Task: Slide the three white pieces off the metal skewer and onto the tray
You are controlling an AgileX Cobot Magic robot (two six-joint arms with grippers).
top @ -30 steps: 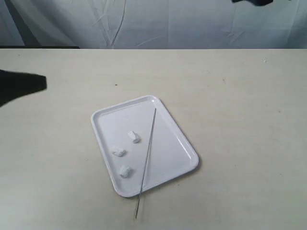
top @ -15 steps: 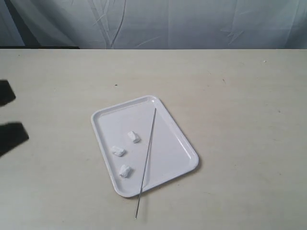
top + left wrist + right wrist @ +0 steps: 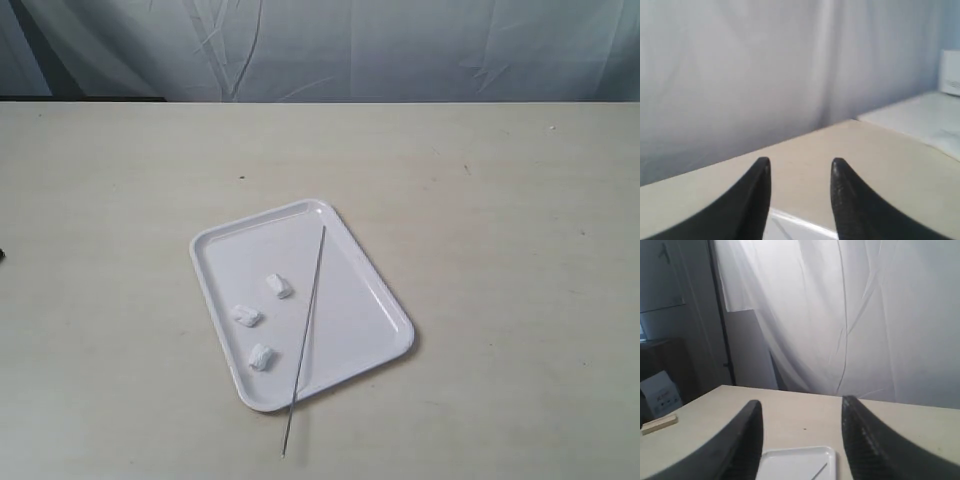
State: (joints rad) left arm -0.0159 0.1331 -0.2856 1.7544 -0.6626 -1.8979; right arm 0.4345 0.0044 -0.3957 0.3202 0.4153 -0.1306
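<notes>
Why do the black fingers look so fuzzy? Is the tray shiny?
Left wrist view: the fingers sit close to the lens, so their edges look soft. Exterior view: sharper; the tray looks faintly glossy and casts a thin shadow by its near corner.

Left gripper: two black jaws stand apart, with beige worktop visible through the gap. Between the jaws, farther from the camera than their tips, lies a white strip of the tray. Beyond the gripper hangs a pale curtain. A white boxy item sits well apart from the gripper; too blurred to identify.
</notes>
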